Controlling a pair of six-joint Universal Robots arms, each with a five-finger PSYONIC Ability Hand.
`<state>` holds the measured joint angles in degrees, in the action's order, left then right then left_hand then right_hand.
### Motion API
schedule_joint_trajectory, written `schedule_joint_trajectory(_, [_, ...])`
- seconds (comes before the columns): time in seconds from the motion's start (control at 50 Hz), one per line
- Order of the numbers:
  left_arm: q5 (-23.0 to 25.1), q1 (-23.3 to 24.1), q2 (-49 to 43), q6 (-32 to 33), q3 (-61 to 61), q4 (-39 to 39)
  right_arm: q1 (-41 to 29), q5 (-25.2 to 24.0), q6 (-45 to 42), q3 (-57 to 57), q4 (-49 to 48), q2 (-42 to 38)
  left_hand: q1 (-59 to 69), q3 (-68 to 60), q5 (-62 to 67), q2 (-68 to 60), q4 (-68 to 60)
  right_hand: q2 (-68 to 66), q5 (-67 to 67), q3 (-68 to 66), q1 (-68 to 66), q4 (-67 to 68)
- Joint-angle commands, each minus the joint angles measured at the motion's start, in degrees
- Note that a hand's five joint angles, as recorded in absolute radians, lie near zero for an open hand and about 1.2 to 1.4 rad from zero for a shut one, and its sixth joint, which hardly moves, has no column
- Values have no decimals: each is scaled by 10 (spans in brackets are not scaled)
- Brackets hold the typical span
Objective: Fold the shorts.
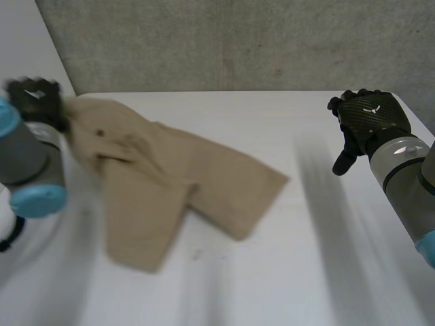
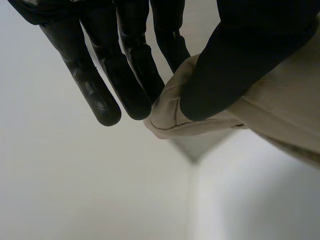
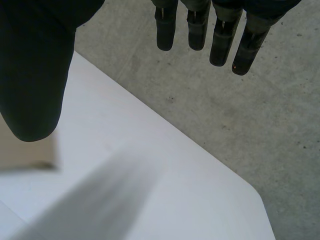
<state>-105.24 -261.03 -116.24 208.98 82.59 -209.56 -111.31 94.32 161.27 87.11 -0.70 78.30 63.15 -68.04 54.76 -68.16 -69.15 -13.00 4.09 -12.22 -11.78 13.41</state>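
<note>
While my left hand (image 2: 240,60) pinches a corner of the shorts (image 1: 177,183) between thumb and fingers, they swing in the air over the counter (image 1: 306,272), unfolded; my right hand (image 1: 367,115) hangs relaxed, empty. Folding seems barely begun.

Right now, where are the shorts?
In the head view the shorts are held up over the white table, left of centre, their far-left corner pinched in the left hand; the right hand hangs open off to their right.
</note>
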Motion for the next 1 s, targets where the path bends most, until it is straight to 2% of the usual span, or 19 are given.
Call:
schedule_joint_trajectory(0.02, [6, -40, 36, 43, 3, -58, -2, -1, 0, 1, 0, 1, 169, -120, 152, -118, -108, 30, -41, 22, 18, -34])
schedule_joint_trajectory(0.12, [54, 2, 44, -37, 4, -59, -18, 0, -3, -1, 0, 0, 169, -120, 152, -118, -108, 30, -41, 22, 18, -34])
schedule_joint_trajectory(0.14, [75, 30, 45, -62, 1, -54, -19, 0, -3, -1, 0, 0, 169, -120, 152, -118, -108, 30, -41, 22, 18, -34])
schedule_joint_trajectory(0.18, [91, 56, 45, -78, 1, -54, -19, 1, -3, -1, 0, 2, 169, -120, 152, -118, -108, 30, -41, 22, 18, -34])
schedule_joint_trajectory(0.2, [106, 88, 45, -89, 1, -54, -19, 1, -3, -1, 0, 2, 169, -120, 152, -118, -108, 30, -41, 22, 18, -34])
schedule_joint_trajectory(0.42, [173, 313, -40, -110, -5, -59, -10, 4, -3, -7, -4, 17, 169, -120, 152, -118, -108, 30, -41, 22, 18, -34])
schedule_joint_trajectory(0.5, [197, 369, -73, -109, 3, -55, -9, 4, -3, -8, -11, 23, 169, -120, 152, -118, -108, 30, -41, 22, 18, -34])
schedule_joint_trajectory(0.56, [209, 394, -86, -105, 8, -52, -3, 3, -3, -8, -20, 23, 162, -113, 146, -112, -102, 30, -41, 22, 18, -34])
schedule_joint_trajectory(0.58, [210, 403, -88, -100, 15, -48, 0, 3, -3, -8, -23, 24, -23, 72, -39, 73, 83, 30, -41, 22, 18, -34])
schedule_joint_trajectory(0.62, [208, 411, -82, -93, 27, -41, 13, -1, -2, -8, -25, 24, -229, 278, -245, 279, 289, 30, -41, 22, 18, -34])
schedule_joint_trajectory(0.72, [188, 401, -45, -57, 42, -5, 19, -21, -11, -8, -18, 18, -363, 411, -379, 413, 423, 30, -41, 22, 18, -34])
schedule_joint_trajectory(0.8, [145, 358, 1, -13, 66, 38, 18, -81, -75, -1, -13, 4, -489, 538, -505, 539, 549, 30, -41, 22, 18, -34])
schedule_joint_trajectory(0.84, [123, 344, 19, -4, 78, 56, 19, -128, -130, 5, 2, -10, -496, 545, -512, 546, 556, 30, -41, 22, 18, -34])
schedule_joint_trajectory(0.92, [75, 332, 59, -5, 104, 97, 22, -184, -202, 10, 72, -29, -484, 533, -500, 534, 544, 30, -41, 22, 18, -34])
schedule_joint_trajectory(1.0, [21, 305, 84, -16, 136, 155, 21, -210, -219, 16, 161, -47, -424, 473, -440, 474, 484, 30, -41, 22, 18, -34])
